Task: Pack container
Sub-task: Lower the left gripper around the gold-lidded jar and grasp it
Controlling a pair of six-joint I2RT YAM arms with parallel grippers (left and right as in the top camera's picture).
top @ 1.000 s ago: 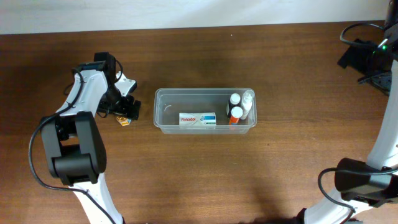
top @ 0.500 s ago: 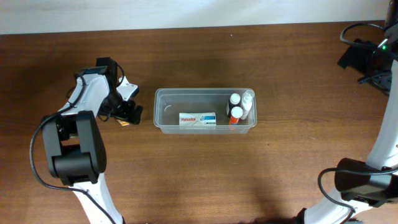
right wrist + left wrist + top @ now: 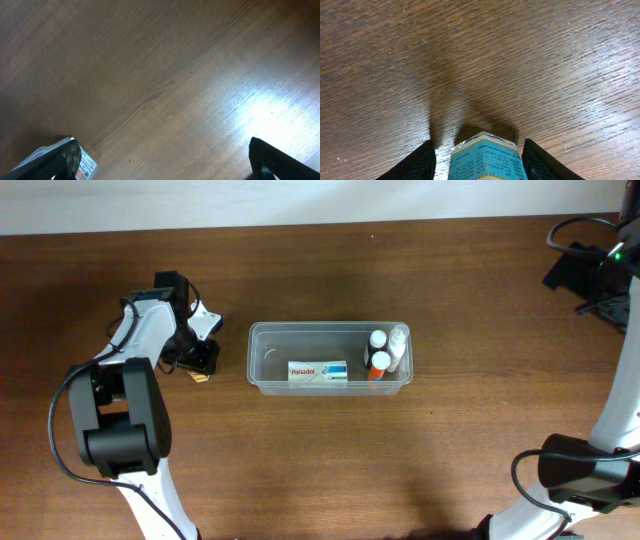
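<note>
left gripper (image 3: 206, 362): jaws set closely about a small teal box (image 3: 485, 160); firm hold cannot be told (sliver of gap one side). container (image 3: 262, 358) mid-table, near: probably light, thin-walled, slippery; take a short-side rim. right gripper (image 3: 161, 150): spread wide, empty.

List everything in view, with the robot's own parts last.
table: one, brown wood, under everything
container: one, clear, centre of the table
Panadol box: one, white with blue and red, inside the container by its front wall
small bottles: three it seems, white-topped, one orange, at the container's right end
teal box: one, teal with a yellow edge, on the table left of the container
left gripper: one, black, flanking the teal box; grip unclear
right gripper: one, black, open above the table
</note>
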